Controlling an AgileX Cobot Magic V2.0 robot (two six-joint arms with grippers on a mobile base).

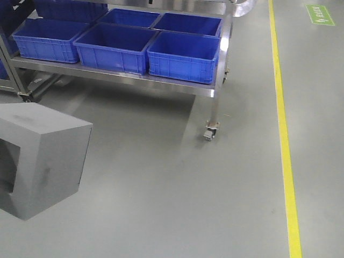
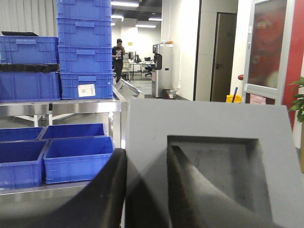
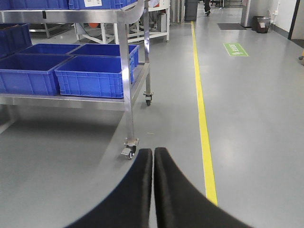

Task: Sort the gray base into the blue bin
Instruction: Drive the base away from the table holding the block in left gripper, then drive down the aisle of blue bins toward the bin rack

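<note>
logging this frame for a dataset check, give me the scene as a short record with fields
gray base: clamped by the left gripper, away from the bins
left gripper: shut on gray base, one finger in its recess, one outside
right gripper: shut, empty
blue bin: one of several open on the steel cart shelf
yellow line: on the floor, right of the cart
task state: base not yet binned
</note>
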